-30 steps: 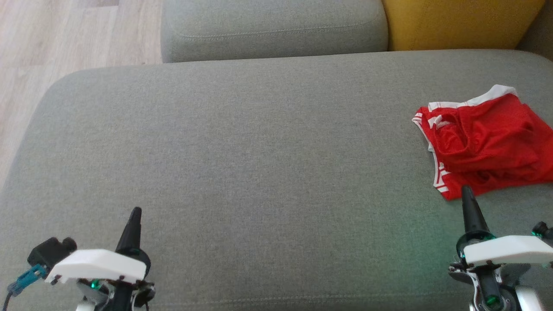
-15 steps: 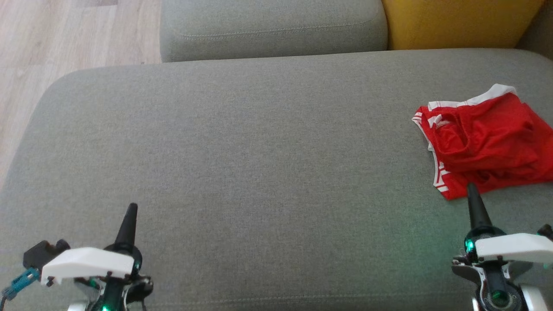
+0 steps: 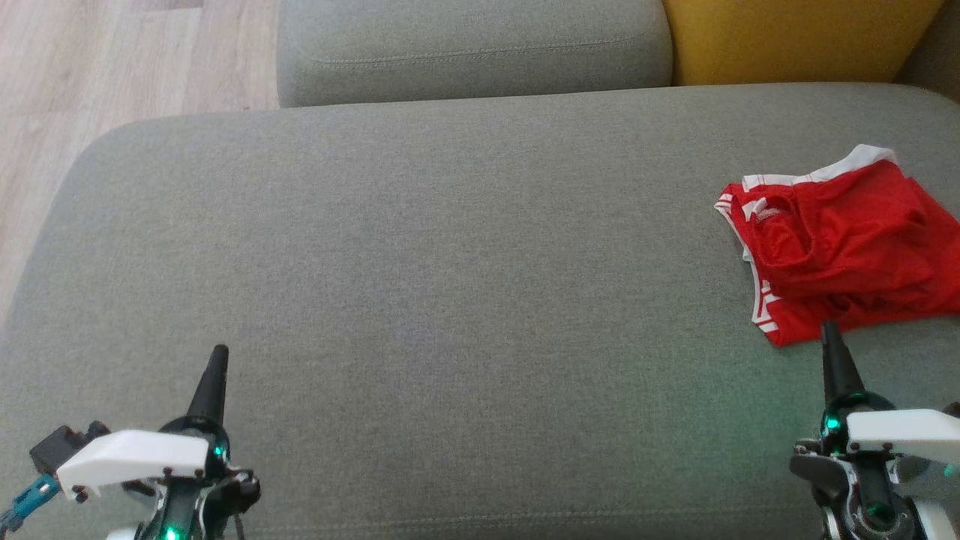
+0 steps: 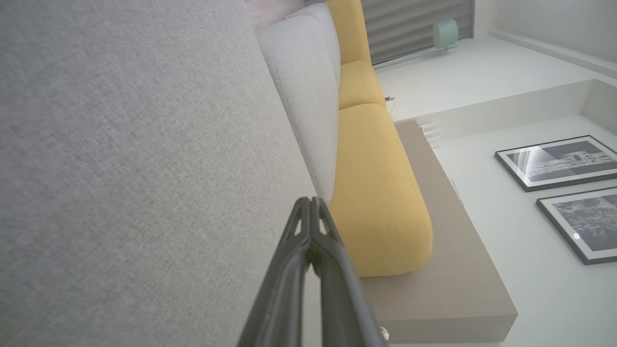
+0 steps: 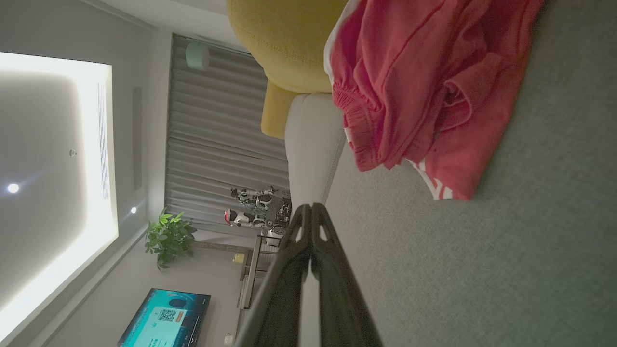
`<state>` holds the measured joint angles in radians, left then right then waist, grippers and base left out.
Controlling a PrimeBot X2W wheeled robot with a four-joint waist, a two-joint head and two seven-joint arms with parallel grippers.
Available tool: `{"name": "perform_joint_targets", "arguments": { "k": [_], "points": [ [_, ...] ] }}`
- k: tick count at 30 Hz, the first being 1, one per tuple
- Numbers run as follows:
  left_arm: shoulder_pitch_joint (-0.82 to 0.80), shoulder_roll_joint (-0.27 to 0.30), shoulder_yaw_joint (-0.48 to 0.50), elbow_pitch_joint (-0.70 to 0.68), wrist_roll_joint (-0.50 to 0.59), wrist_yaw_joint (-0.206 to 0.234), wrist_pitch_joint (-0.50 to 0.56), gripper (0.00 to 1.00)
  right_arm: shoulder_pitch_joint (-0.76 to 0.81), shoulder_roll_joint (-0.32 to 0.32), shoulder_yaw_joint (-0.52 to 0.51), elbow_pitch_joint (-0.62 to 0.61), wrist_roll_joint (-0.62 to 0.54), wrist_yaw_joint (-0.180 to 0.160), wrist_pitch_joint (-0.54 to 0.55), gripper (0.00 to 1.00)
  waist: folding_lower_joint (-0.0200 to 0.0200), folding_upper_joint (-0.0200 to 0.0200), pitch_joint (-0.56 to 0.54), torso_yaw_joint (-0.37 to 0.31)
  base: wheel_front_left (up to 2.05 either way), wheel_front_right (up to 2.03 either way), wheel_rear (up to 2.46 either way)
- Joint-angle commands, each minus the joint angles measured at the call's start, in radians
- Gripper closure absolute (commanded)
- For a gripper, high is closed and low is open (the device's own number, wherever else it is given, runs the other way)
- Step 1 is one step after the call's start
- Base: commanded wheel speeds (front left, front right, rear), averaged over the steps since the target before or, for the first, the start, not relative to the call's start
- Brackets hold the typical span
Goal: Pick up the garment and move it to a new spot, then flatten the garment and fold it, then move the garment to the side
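Left gripper: I see it closed, fingers together and holding nothing, over the sofa.
Right gripper: closed too, holding nothing.
Shorts: red with white trim, crumpled on the sofa just ahead of my right fingertips, well apart from my left ones.
Grey cushion: far ahead of both.
Yellow cushion: beyond the shorts.

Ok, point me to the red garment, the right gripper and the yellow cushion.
red garment (image 3: 840,247), head view, middle of the crumpled cloth.
right gripper (image 3: 829,334), head view, tip of shut fingers.
yellow cushion (image 3: 795,37), head view, front face.
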<state>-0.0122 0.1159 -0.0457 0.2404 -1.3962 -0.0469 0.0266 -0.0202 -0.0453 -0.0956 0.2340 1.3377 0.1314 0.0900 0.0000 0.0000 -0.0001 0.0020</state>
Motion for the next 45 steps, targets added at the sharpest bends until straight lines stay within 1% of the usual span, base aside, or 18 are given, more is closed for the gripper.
{"name": "perform_joint_targets", "arguments": {
  "k": [1, 22, 45],
  "points": [
    [-0.067, 0.0, 0.045, -0.025, -0.027, -0.017, 0.009, 1.0, -0.061, -0.014, 0.013, -0.027, 0.034, -0.001, 0.007, 1.0, 0.0, 0.0, 0.0, 0.0, 0.0, 0.0, 0.0],
    [-0.094, -0.049, 0.136, 0.004, -0.228, -0.083, 0.068, 1.0, -0.086, -0.013, -0.007, 0.01, 0.276, -0.001, 0.014, 1.0, 0.0, 0.0, 0.003, -0.002, 0.0, 0.0, 0.0],
    [-0.094, -0.054, 0.143, 0.004, -0.226, -0.084, 0.074, 1.0, -0.087, -0.011, -0.01, 0.01, 0.277, -0.001, 0.017, 1.0, 0.0, 0.0, 0.003, -0.002, 0.0, 0.0, 0.0]
  ]
}}
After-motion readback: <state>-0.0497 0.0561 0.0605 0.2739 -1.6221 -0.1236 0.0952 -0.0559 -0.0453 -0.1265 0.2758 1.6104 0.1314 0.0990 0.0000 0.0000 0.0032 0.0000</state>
